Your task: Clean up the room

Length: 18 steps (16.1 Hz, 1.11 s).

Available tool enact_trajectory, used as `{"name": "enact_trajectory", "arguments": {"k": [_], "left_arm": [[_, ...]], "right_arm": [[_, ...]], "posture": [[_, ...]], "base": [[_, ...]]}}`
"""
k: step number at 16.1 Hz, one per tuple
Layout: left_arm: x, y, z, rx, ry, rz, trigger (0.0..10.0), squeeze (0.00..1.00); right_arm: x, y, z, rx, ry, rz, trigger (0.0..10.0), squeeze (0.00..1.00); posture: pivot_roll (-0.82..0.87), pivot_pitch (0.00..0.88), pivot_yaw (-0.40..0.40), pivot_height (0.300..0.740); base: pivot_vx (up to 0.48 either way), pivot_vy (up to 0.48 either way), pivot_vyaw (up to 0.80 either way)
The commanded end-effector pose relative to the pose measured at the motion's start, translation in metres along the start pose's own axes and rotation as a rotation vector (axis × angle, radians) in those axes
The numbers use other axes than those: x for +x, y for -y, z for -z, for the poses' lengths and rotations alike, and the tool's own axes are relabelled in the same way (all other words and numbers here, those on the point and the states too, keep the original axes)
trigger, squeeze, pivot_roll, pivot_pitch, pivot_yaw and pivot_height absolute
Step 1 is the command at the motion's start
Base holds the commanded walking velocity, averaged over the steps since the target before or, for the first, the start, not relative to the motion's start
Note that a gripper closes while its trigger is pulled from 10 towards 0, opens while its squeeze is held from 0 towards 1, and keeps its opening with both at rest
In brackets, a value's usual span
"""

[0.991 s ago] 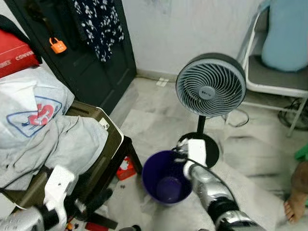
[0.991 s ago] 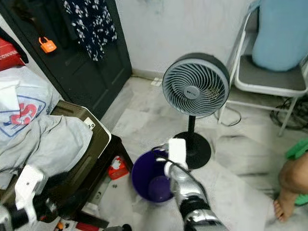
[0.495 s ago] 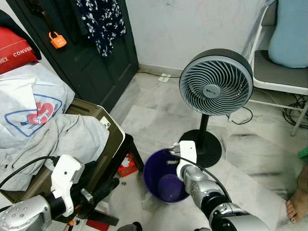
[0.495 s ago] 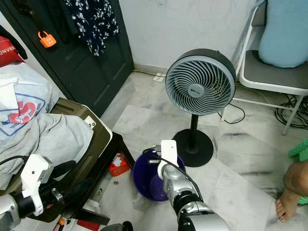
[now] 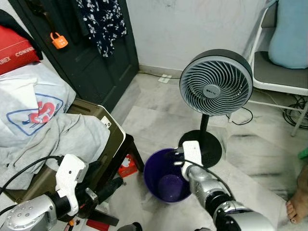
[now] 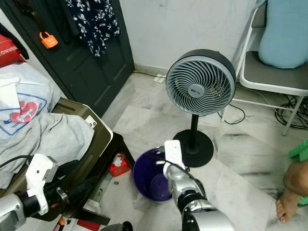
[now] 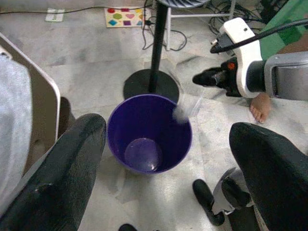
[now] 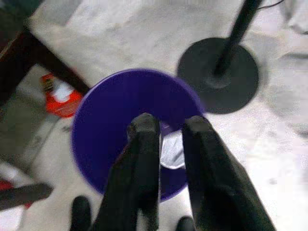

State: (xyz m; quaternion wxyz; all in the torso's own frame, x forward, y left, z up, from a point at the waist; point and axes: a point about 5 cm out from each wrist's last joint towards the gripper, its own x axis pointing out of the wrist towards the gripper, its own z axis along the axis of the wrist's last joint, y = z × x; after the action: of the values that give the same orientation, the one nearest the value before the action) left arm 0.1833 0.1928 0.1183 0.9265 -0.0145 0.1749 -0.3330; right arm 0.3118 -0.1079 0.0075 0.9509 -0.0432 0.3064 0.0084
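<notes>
A purple bucket (image 5: 166, 180) stands on the marble floor, in front of the fan's base. My right gripper (image 8: 169, 122) hovers over its far right rim with the fingers a little apart. A pale crumpled scrap (image 7: 185, 108) shows blurred in the air below those fingers, just over the bucket's rim (image 7: 185, 126). Through the gap in the right wrist view the same scrap (image 8: 171, 150) appears inside the bucket's mouth. My left gripper (image 7: 167, 126) is wide open and holds nothing. It hangs low beside the chair (image 5: 113, 139), pointing at the bucket.
A standing fan (image 5: 215, 82) rises just behind the bucket on a round black base (image 5: 204, 147). The chair at left carries grey clothes (image 5: 57, 139), and a red packet (image 5: 126, 166) lies under it. A person's foot (image 5: 294, 208) is at right. A white folding chair (image 5: 276, 79) stands at back right.
The camera has shifted a little. My left arm has barely moved. My right gripper stays over the bucket.
</notes>
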Motion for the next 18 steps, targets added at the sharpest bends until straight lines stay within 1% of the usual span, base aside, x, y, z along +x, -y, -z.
{"name": "enact_trajectory", "arguments": {"k": [1,3,4,6,7,9,10,11,13,14,15,17,18], "left_arm": [[0.0,0.0,-0.001,0.003,-0.003,-0.007,10.0,0.0],[0.001,0.0,-0.001,0.001,0.001,-0.011,10.0,0.0],[0.0,-0.001,-0.001,0.0,0.002,-0.015,10.0,0.0],[0.002,-0.001,-0.002,0.0,0.01,-0.02,10.0,0.0],[0.004,-0.001,-0.004,-0.001,0.022,-0.02,10.0,0.0],[0.013,0.001,-0.01,-0.03,0.066,-0.004,10.0,0.0],[0.022,0.004,-0.015,-0.032,0.1,0.011,10.0,0.0],[0.029,0.006,-0.02,-0.045,0.128,0.02,10.0,0.0],[0.041,0.013,-0.029,-0.053,0.182,0.042,10.0,0.0],[0.047,0.015,-0.032,-0.054,0.207,0.042,10.0,0.0],[0.055,0.015,-0.035,-0.054,0.238,0.023,10.0,0.0],[0.065,0.012,-0.039,-0.057,0.276,-0.025,10.0,0.0],[0.071,0.008,-0.042,-0.064,0.306,-0.088,10.0,0.0]], "right_arm": [[0.001,0.007,-0.004,-0.03,0.025,0.062,10.0,1.0],[0.001,0.018,-0.011,-0.021,0.069,0.122,10.0,1.0],[0.002,0.021,-0.021,-0.026,0.117,0.138,10.0,1.0],[0.0,0.009,-0.045,-0.042,0.239,0.086,10.0,1.0],[-0.001,0.005,-0.05,-0.027,0.269,0.068,10.0,1.0],[-0.006,-0.003,-0.056,0.011,0.326,0.028,10.0,1.0],[-0.013,-0.006,-0.059,0.019,0.385,0.005,10.0,1.0],[-0.019,-0.006,-0.059,0.015,0.414,-0.005,10.0,1.0],[-0.036,0.001,-0.061,0.024,0.484,-0.014,10.0,1.0],[-0.044,0.006,-0.064,0.034,0.513,-0.014,10.0,1.0],[-0.053,0.014,-0.07,0.062,0.547,-0.022,10.0,1.0],[-0.061,0.021,-0.079,0.088,0.576,-0.037,10.0,1.0],[-0.069,0.025,-0.087,0.111,0.601,-0.057,10.0,1.0]], "posture": [[0.1,0.159,0.136,0.74],[0.1,0.158,0.135,0.74],[0.11,0.158,0.134,0.74],[0.1,0.145,0.129,0.74],[0.09,0.138,0.127,0.74],[0.07,0.114,0.114,0.74],[0.05,0.099,0.105,0.74],[0.04,0.082,0.096,0.74],[0.01,0.055,0.085,0.74],[0.0,0.035,0.078,0.74],[-0.02,0.013,0.071,0.74],[-0.04,0.0,0.059,0.74],[-0.06,0.0,0.052,0.74]], "base": [[0.0,0.0,0.0],[0.0,0.0,0.0],[0.0,0.0,0.0],[0.0,0.0,0.0],[0.0,0.0,0.0],[0.0,0.0,0.0],[0.0,0.0,0.0],[0.0,0.0,0.0],[0.0,0.0,0.0],[0.0,0.0,0.0],[0.0,0.0,0.0],[0.0,0.0,0.0],[0.0,0.0,0.0]]}}
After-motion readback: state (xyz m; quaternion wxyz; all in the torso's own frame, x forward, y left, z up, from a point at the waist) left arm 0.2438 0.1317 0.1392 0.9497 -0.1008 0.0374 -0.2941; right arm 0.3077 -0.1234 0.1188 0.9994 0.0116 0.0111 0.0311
